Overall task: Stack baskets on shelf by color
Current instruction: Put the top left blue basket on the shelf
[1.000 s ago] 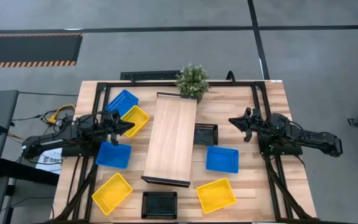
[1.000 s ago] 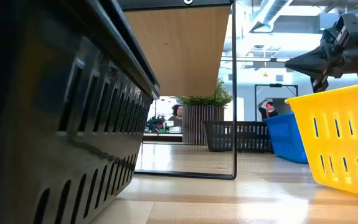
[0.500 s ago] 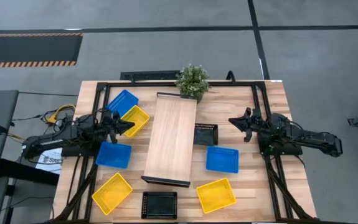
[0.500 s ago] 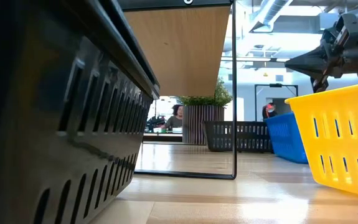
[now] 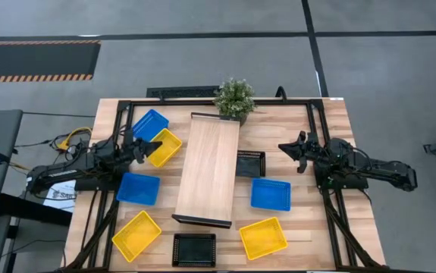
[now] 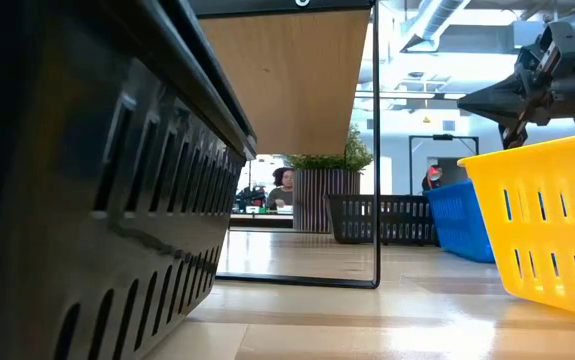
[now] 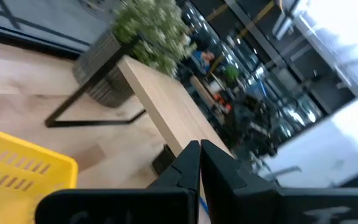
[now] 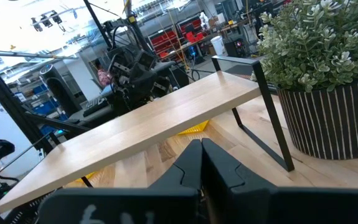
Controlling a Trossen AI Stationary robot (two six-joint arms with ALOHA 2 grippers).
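Baskets are all on the tabletop, none on the shelf [image 5: 208, 168], whose plank runs near-to-far down the middle of the table and is bare. On its left I count a blue basket [image 5: 149, 123] at the far end with a yellow basket [image 5: 163, 146] touching it, a second blue basket [image 5: 138, 188] nearer, and a yellow one [image 5: 136, 235] nearest. Right of the shelf sit a black basket [image 5: 250, 163] just beside the plank, a blue basket [image 5: 270, 194], and a yellow basket [image 5: 263, 237]. Another black basket [image 5: 194, 249] lies just off the shelf's near end. Every basket I can see into is empty.

My left gripper [image 5: 155, 149] hangs over the left edge of the far yellow basket, fingers pressed together and holding nothing; the left wrist view shows the tips closed, with that basket's yellow wall low beside them. My right gripper [image 5: 282, 147] hovers right of the shelf, beyond the black basket, fingers likewise closed and empty.

I judge the step in hand to be a first pick on the left, probably that yellow basket. To do it well I would spread the fingers first, come down astride one thin mesh wall, not the corner, and pinch firmly, since light plastic may tip or slide. The touching blue basket could be dragged along, so I would lift straight up before swinging across. The potted plant [image 5: 234, 98] at the shelf's far end needs clearance.
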